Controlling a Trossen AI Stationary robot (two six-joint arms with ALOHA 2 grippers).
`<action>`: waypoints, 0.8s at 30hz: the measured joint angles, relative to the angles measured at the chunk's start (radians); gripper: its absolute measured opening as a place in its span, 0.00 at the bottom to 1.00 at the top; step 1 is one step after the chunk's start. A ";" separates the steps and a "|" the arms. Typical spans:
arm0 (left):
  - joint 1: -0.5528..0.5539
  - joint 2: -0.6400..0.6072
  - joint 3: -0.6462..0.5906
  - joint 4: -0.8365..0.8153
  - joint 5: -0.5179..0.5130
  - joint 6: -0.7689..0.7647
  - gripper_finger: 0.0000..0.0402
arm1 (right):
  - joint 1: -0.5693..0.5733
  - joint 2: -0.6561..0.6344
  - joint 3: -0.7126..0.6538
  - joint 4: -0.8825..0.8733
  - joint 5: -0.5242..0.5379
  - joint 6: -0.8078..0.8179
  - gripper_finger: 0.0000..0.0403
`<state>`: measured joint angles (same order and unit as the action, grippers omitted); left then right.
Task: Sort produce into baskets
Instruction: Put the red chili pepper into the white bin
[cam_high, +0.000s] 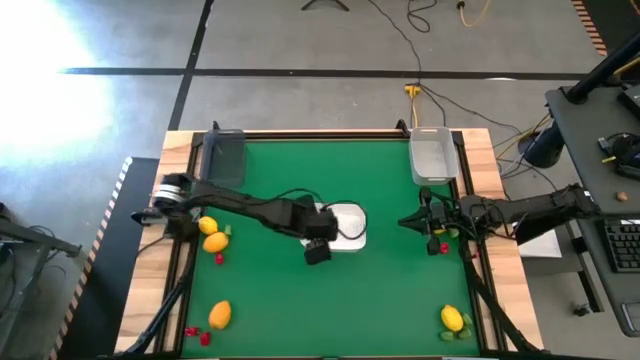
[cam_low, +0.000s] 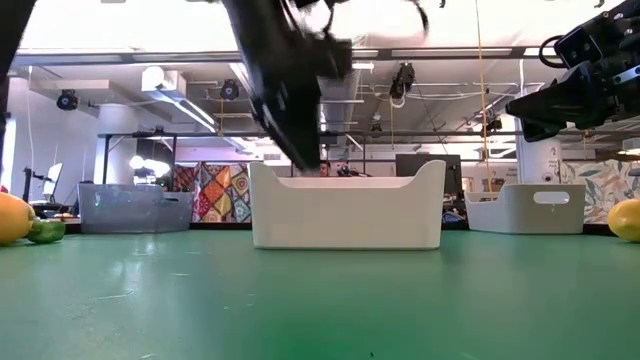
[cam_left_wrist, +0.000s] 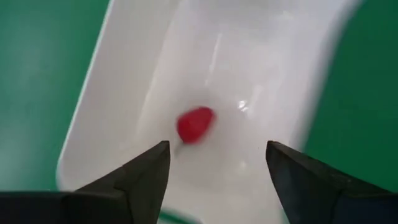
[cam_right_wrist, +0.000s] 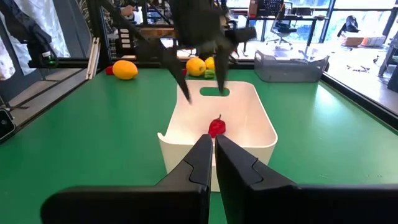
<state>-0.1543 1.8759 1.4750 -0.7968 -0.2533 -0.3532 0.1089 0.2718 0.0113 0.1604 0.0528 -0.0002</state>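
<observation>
Hovering over the white tray (cam_high: 352, 238), the left claw (cam_left_wrist: 217, 171) is spread, with 1 red berry (cam_left_wrist: 194, 124) (blurred) inside the tray. The right claw (cam_right_wrist: 213, 155) is pressed together near the table's (cam_high: 300, 300) right edge.

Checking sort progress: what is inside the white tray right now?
One red berry shows in the white tray, below the open left gripper. That arm covers part of the tray from above.
</observation>
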 joint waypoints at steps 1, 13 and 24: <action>-0.021 -0.032 0.000 -0.014 0.000 -0.014 0.62 | 0.000 0.000 0.000 0.000 0.000 0.000 0.03; -0.461 -0.320 -0.159 -0.371 0.066 -0.511 0.61 | 0.000 0.000 0.000 0.000 0.000 0.000 0.03; -0.546 -0.364 -0.491 -0.389 0.234 -1.134 0.61 | 0.000 0.000 0.000 0.000 0.000 0.000 0.03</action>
<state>-0.7005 1.5120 0.9839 -1.1861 -0.0195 -1.4876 0.1089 0.2718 0.0109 0.1608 0.0528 -0.0002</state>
